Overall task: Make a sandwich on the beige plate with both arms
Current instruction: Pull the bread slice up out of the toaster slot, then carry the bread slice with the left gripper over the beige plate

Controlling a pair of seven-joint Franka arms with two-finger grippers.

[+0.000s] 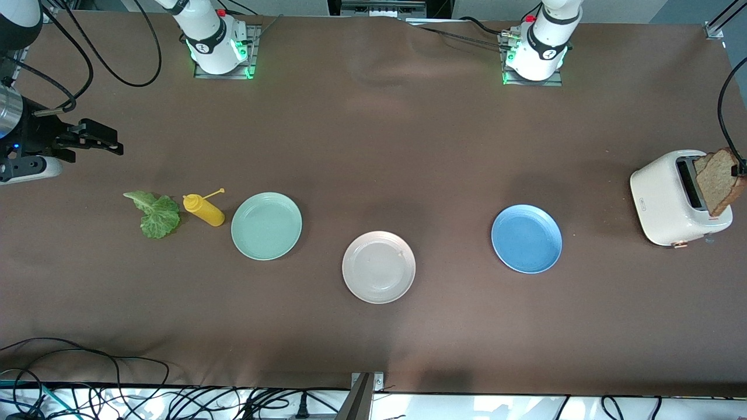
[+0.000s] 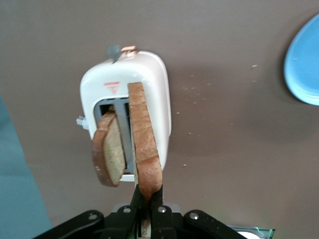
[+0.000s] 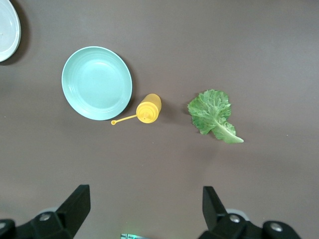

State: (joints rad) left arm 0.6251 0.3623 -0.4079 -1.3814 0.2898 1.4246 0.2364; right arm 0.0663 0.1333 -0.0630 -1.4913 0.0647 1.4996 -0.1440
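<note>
My left gripper (image 2: 148, 199) is shut on the edge of a brown bread slice (image 2: 145, 144) and holds it over the white toaster (image 2: 149, 84). In the front view this slice (image 1: 719, 178) is above the toaster (image 1: 665, 201) at the left arm's end of the table. A second slice (image 2: 109, 155) leans in the toaster's slot. The beige plate (image 1: 379, 267) lies empty at mid-table. The lettuce leaf (image 1: 156, 214) lies on the table at the right arm's end. My right gripper (image 1: 111, 142) is open and empty in the air above the table near the lettuce (image 3: 213, 115).
A yellow squeeze bottle (image 1: 203, 210) lies between the lettuce and a mint green plate (image 1: 266, 226). A blue plate (image 1: 526, 238) lies between the beige plate and the toaster. Cables run along the table's near edge.
</note>
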